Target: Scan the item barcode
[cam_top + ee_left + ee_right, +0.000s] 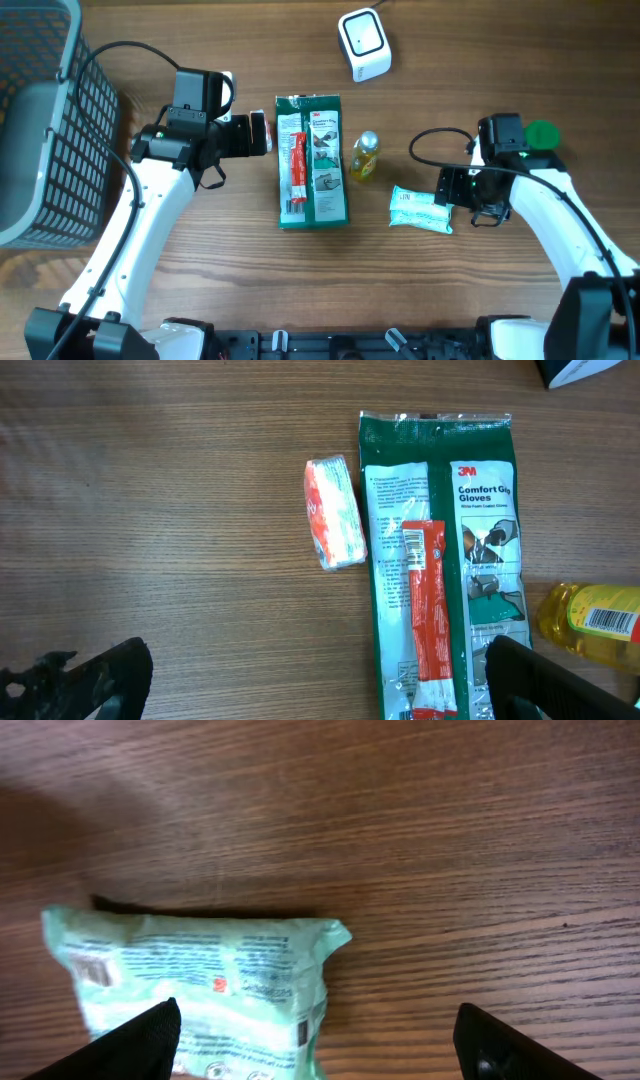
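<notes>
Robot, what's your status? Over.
Left hand open, right hand open. Wipes pack flat on table by right hand, unheld. Yellow bottle stands upright.

White arms (140, 222) — black joints (190, 135), black cables (110, 47)

A mesh basket (95, 130) stands at the left edge of the table (300, 290). Mid-table lies a green gloves pack (325, 160) with a red sachet (297, 165) lengthwise on its left half. A yellow bottle (365, 157) stands just right of the pack, a small orange-and-white packet (334, 512) just left of it, and a round green thing (541, 132) far right.
</notes>
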Tool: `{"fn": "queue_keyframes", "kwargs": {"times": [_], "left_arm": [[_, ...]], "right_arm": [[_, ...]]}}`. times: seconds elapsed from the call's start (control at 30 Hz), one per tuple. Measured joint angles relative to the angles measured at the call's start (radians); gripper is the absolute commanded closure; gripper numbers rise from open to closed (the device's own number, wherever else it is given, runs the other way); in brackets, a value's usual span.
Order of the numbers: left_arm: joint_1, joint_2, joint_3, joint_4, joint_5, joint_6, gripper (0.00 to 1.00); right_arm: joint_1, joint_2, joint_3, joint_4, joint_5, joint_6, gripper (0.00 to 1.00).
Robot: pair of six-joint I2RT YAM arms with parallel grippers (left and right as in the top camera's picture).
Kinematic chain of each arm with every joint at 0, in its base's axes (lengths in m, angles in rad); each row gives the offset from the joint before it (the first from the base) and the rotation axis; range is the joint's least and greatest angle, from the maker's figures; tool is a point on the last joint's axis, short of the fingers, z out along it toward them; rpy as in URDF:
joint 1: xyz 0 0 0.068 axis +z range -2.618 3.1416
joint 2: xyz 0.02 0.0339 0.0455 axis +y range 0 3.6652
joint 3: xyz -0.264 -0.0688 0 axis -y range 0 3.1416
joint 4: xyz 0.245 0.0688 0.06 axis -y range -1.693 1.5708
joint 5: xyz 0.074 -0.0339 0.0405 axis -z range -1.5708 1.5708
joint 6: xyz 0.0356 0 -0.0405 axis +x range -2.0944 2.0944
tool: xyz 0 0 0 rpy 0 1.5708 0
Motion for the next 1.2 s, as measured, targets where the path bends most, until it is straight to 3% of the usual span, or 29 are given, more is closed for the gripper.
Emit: {"fn": "queue_keyframes", "kwargs": {"times": [0.23, 0.5, 0.9, 1.0, 1.07, 1.2], "left_arm": [[0.000, 0.000, 0.000, 0.000, 0.000, 0.000, 0.00], [0.000, 0.000, 0.000, 0.000, 0.000, 0.000, 0.00], [0.000, 0.000, 0.000, 0.000, 0.000, 0.000, 0.00], [0.000, 0.000, 0.000, 0.000, 0.000, 0.000, 0.00], [0.000, 0.000, 0.000, 0.000, 0.000, 0.000, 0.00], [0.000, 0.000, 0.000, 0.000, 0.000, 0.000, 0.00]], "right_arm": [[0.000, 0.050, 0.000, 0.000, 0.007, 0.000, 0.11], [-0.006, 0.049, 0.043, -0.031, 0.007, -0.003, 0.03], [-0.093, 0.049, 0.041, -0.046, -0.058, -0.027, 0.04], [-0.093, 0.049, 0.040, -0.047, -0.062, -0.026, 0.09], [-0.094, 0.049, 0.029, -0.045, -0.089, -0.025, 0.34], [-0.093, 0.049, -0.080, 0.035, -0.186, -0.005, 0.34]]}}
